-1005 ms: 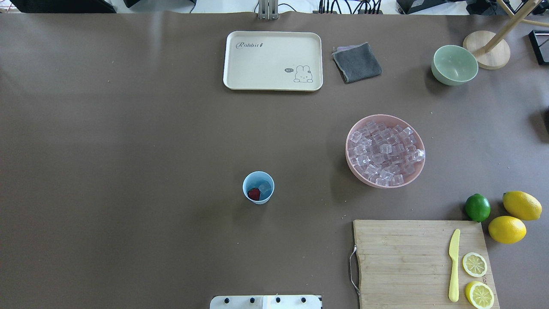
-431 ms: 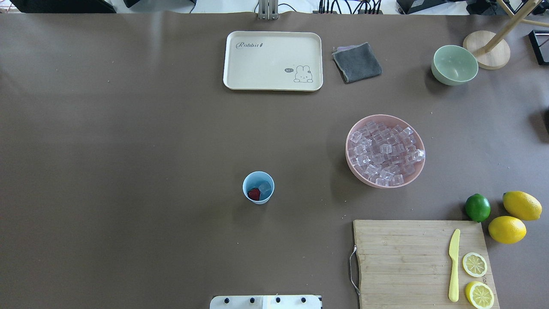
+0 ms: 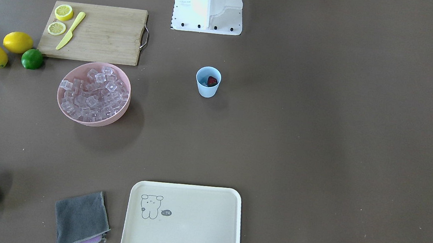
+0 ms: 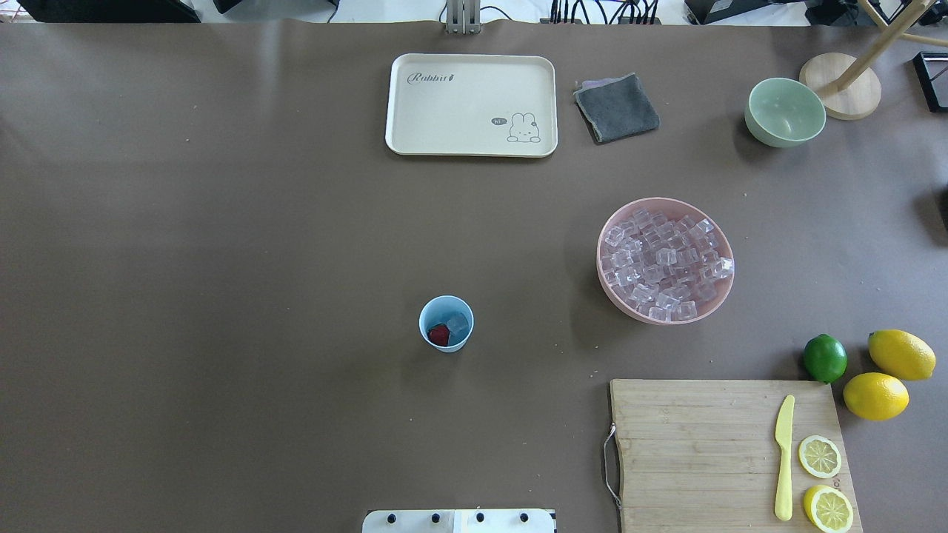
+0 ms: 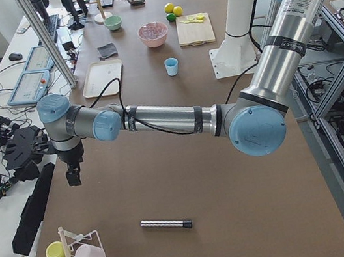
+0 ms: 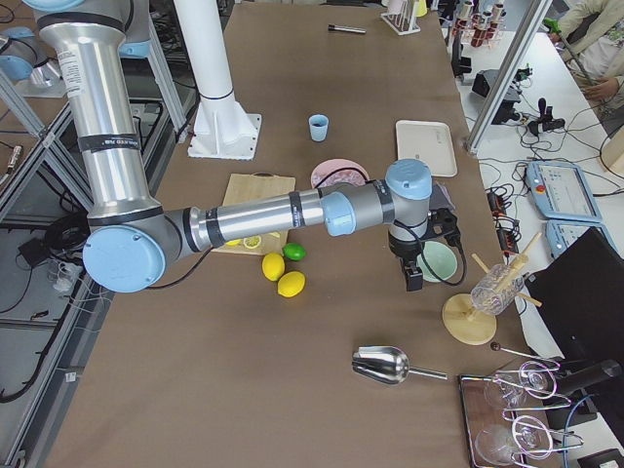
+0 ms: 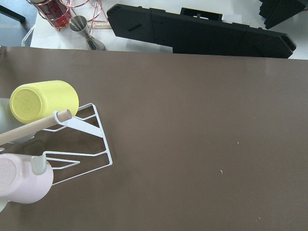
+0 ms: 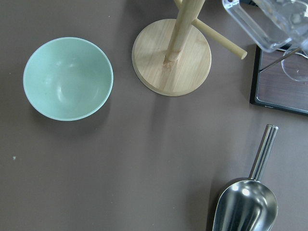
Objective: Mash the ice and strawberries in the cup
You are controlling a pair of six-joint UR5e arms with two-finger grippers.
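The light blue cup (image 4: 446, 323) stands upright mid-table, in front of the robot's base, w/ one dark red strawberry (image 4: 438, 334) and an ice cube (image 4: 458, 323) touching inside it. Looks loaded, so I judge mashing itself not yet begun. More ice sits in the pink bowl (image 4: 629, 311), well apart on the robot's right.

Left gripper (image 5: 73, 179) hangs over the table's far left end by the cup rack (image 7: 77, 139). Right gripper (image 6: 414, 283) hangs near the pale green bowl (image 8: 68, 78) and metal scoop (image 8: 245, 204). Both show only in side views, so can't tell whether the jaws are apart or together; neither visibly carries anything.

Next, prob.: fetch the steel muddler (image 5: 166, 224) (lying flat, on the left arm's side of the table), grip it along the shaft, stand it vertical, then centre it over the narrow cup before pressing, as an off-centre push could tip the cup.
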